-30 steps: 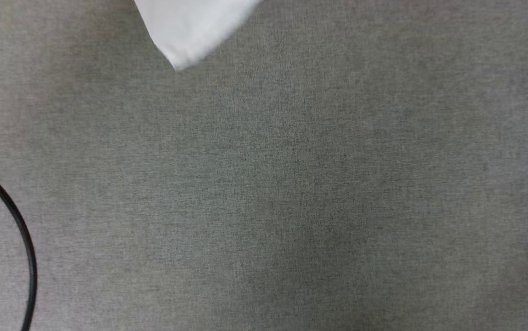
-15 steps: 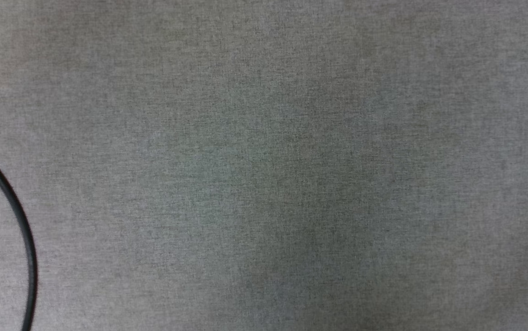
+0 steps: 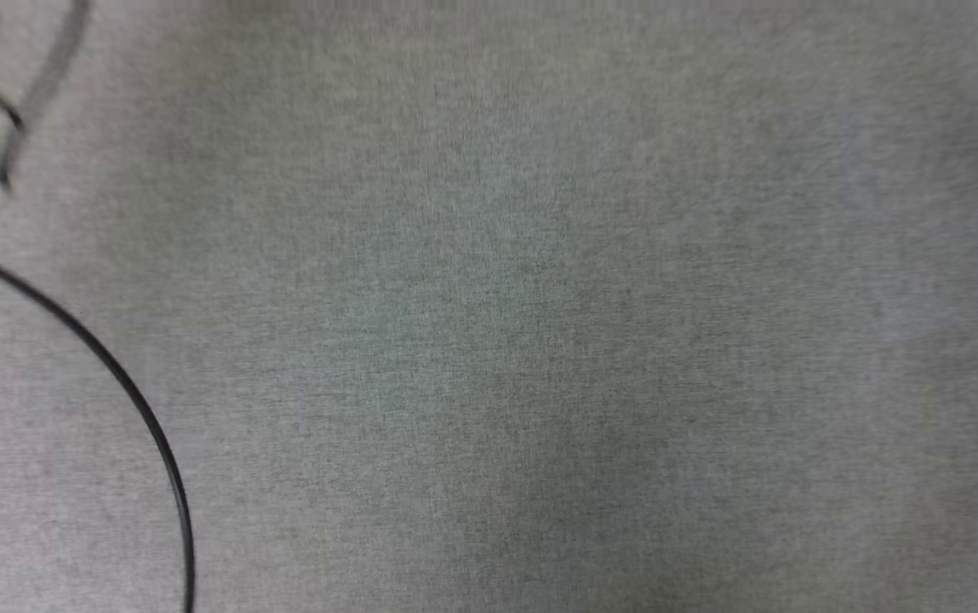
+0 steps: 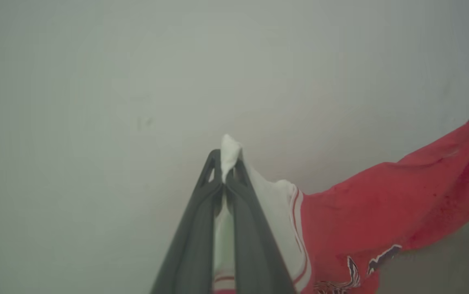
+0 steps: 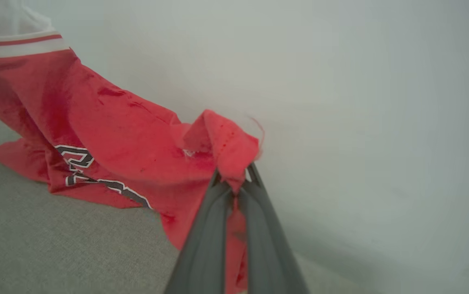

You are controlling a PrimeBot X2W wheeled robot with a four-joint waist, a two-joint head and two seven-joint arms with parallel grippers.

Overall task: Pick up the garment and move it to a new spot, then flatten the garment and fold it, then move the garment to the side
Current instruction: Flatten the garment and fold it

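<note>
Head view: grey cloth worktop with one black cable curving through at 8 o'clock, plus a blurry dark streak at 10 o'clock, can't tell what. Left wrist view: the two left fingers are pinched shut on a white sleeve tip, and the one garment trails off red toward 4 o'clock. Right wrist view: both right fingers clamp its red edge, and the rest drapes toward 9 o'clock, touching the worktop.
</note>
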